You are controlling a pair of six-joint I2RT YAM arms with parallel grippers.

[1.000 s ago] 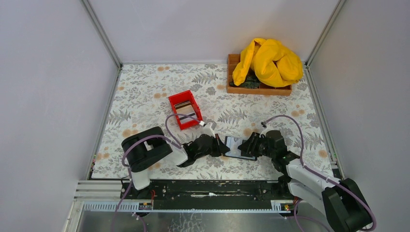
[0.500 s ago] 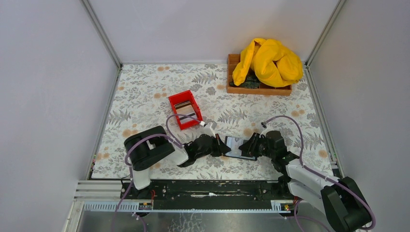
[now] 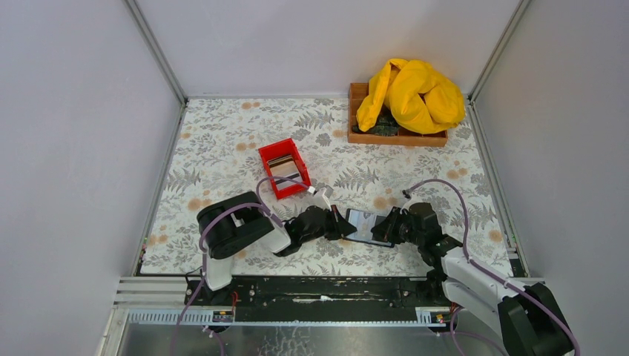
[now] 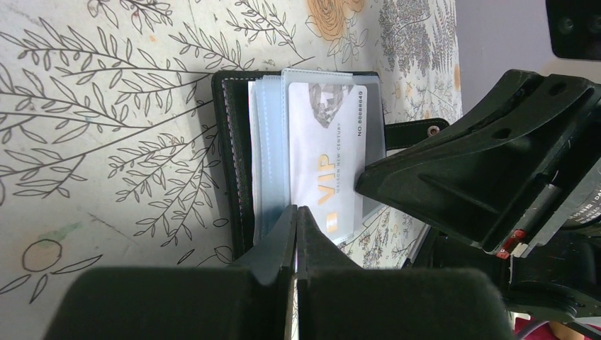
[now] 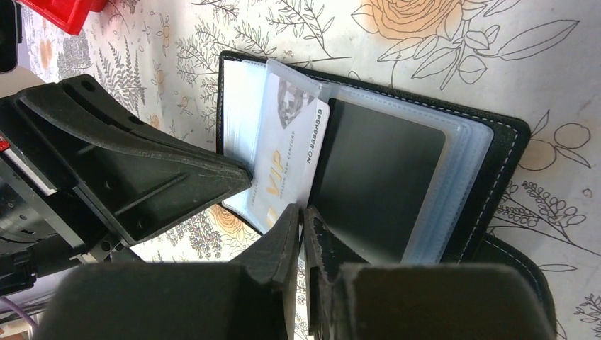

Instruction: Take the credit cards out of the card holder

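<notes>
The black card holder [image 3: 366, 223] lies open on the floral mat between my two grippers, its clear sleeves fanned out [image 4: 269, 142]. A white credit card [image 4: 326, 149] marked VIP in gold sticks out of one raised sleeve. A dark card [image 5: 383, 177] sits in the sleeve beside it. My left gripper [image 4: 296, 210] is shut on the near edge of the raised sleeve. From the other side my right gripper [image 5: 303, 210] has closed on the white card's [image 5: 287, 149] free corner. In the top view the left gripper [image 3: 347, 225] and the right gripper [image 3: 380, 228] meet over the holder.
A small red bin [image 3: 284, 167] holding cards stands just behind the left arm. A brown wooden tray [image 3: 356, 136] with a yellow cloth [image 3: 412, 93] piled in it sits at the back right. Grey walls enclose the mat on three sides.
My right gripper's jaws have closed in on the white card's corner. The left gripper has stayed shut on the sleeve, and the left arm has shifted slightly right.
</notes>
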